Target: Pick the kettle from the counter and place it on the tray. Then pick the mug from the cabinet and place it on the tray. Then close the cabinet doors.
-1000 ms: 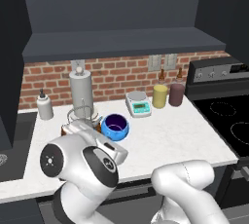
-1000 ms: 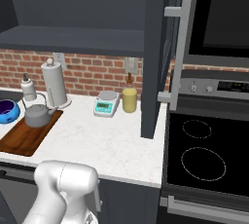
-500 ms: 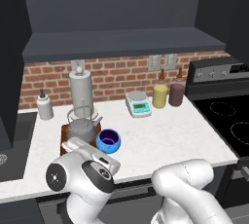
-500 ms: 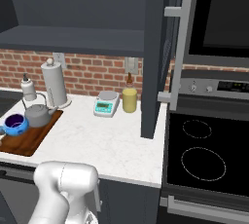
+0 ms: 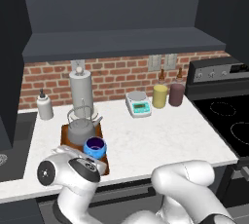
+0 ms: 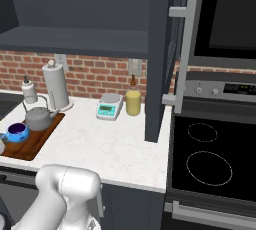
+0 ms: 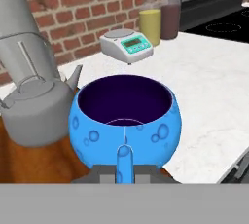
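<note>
The blue mug (image 7: 125, 116) with its purple inside is close in front of the hand camera. My gripper (image 7: 124, 173) is shut on its handle, low over the near end of the brown tray (image 5: 64, 133). The mug (image 5: 95, 147) is just in front of the grey kettle (image 5: 80, 129), which stands on the tray's back half. From the right side, the mug (image 6: 17, 133) is held above the tray and the kettle (image 6: 38, 119) sits on the tray (image 6: 31, 148), on the white counter (image 6: 110, 141). One cabinet door (image 6: 161, 59) stands open with its silver handle (image 6: 183, 49) facing out. The cabinet shelf (image 5: 121, 40) is bare.
Behind the tray stand a paper-towel cylinder (image 5: 81, 89) and a soap bottle (image 5: 44, 107). A scale (image 5: 138, 103), a yellow jar (image 5: 159, 96) and a dark jar (image 5: 176, 94) line the brick wall. The stove (image 5: 228, 121) lies right and a sink (image 5: 5, 159) left.
The mug, held in my gripper, has come down and forward toward the front of the tray, ending next to the kettle. Kettle and tray have not moved.
</note>
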Motion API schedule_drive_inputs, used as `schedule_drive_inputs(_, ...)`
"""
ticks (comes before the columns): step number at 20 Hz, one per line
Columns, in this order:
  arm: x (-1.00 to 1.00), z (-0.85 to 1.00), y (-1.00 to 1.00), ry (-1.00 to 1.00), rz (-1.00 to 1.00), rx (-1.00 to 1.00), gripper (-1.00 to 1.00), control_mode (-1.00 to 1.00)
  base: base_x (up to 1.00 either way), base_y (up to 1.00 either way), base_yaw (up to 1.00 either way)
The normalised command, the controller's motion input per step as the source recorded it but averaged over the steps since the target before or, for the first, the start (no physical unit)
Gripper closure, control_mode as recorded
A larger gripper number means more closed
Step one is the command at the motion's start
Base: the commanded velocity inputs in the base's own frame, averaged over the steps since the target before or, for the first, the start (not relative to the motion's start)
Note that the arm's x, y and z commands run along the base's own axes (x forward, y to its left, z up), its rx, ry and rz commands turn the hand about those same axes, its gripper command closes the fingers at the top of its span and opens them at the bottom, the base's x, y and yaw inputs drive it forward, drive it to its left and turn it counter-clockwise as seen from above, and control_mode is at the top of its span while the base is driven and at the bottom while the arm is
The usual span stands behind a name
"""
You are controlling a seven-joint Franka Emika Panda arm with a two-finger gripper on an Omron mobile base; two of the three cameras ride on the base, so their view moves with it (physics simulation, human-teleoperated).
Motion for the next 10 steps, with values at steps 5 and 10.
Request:
schedule_drive_inputs(5, 0.31, -0.38, 0.27, 0.16, 0.0, 0.0, 1.0, -1.0, 0.0, 0.0, 0.0)
schedule_drive_inputs(10, 0.21, -0.41, 0.2, 0.02, 0.0, 0.0, 1.0, -1.0, 0.0, 0.0, 0.0)
